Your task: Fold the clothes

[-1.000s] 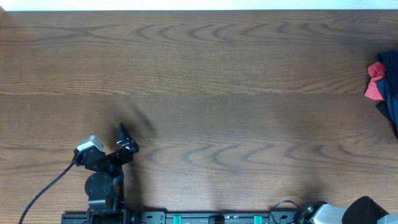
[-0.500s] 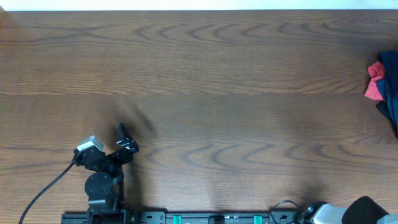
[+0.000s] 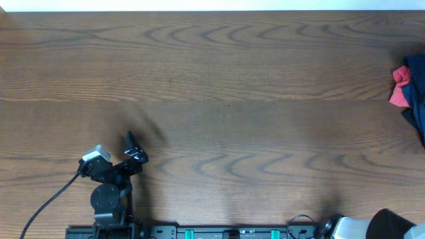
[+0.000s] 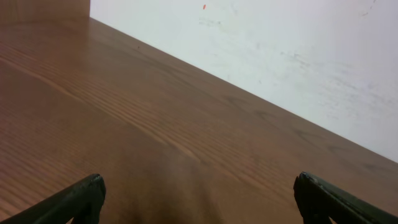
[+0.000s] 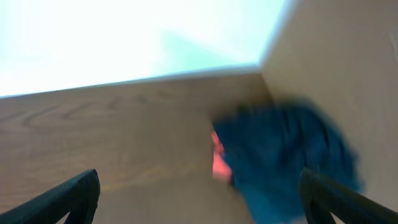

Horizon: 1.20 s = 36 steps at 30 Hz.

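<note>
One heap navy clothes (image 3: pixel 416 99), crumpled, right of table (image 3: pixel 232 79), red fabric (image 3: pixel 398 96) touching; left gripper (image 4: pixel 199 193), right gripper (image 5: pixel 199 186) agape.

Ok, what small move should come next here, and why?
Probably reach the open right gripper toward the dark navy-blue fabric garment: it lies bunched at the wooden table's right edge, beside a red cloth, untouched and nearest that arm.

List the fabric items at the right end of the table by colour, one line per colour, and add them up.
Dark navy-blue clothes: 1
Red cloth: 1
Total: 2 (the navy-blue clothes are partly cut off by the edge of the overhead view)
</note>
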Tool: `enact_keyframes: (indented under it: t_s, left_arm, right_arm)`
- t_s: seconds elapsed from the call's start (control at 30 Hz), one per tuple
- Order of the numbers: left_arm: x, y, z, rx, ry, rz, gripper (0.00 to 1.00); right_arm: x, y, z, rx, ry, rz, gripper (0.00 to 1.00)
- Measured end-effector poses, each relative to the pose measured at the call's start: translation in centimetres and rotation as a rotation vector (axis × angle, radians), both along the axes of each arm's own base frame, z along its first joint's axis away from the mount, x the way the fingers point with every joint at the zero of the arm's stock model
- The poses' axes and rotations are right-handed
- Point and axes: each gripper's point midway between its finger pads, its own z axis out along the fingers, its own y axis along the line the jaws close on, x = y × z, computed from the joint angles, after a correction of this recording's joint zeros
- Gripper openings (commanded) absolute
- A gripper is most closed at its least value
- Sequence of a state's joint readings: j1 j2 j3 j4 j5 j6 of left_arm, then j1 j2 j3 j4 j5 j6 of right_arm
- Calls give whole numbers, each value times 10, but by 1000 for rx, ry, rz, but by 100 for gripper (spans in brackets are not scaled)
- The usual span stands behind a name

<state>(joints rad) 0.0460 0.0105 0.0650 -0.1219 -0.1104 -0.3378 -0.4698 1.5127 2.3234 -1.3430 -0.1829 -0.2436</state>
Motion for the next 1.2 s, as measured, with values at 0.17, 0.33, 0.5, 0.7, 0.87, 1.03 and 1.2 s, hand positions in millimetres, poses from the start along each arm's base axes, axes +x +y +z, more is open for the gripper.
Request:
enact_keyframes:
  t_s: [0.17, 0.33, 0.5, 0.7, 0.87, 1.03, 1.2]
  left_arm:
    - [0, 0, 0, 1, 0, -1, 98]
    - [0, -1, 0, 2, 1, -3, 98]
    - [0, 0, 0, 2, 1, -3, 98]
    - [0, 0, 0, 2, 1, -3, 98]
    - [0, 0, 0, 2, 1, -3, 98]
    - [0, -1, 0, 2, 1, -4, 98]
    - [0, 0, 0, 2, 1, -3, 98]
  right_arm:
    - [38, 88, 16, -208, -120, 352, 99]
    - [17, 141, 9, -318, -198, 538, 99]
    - [-49, 165, -3, -331, -281, 648, 99]
    - [-108, 184, -17, -355, -406, 734, 99]
    - [-131, 194, -58, -382, -453, 790, 99]
    - [-141, 205, -112, -372, -473, 859, 99]
    - [-144, 212, -159, -381, -512, 899, 99]
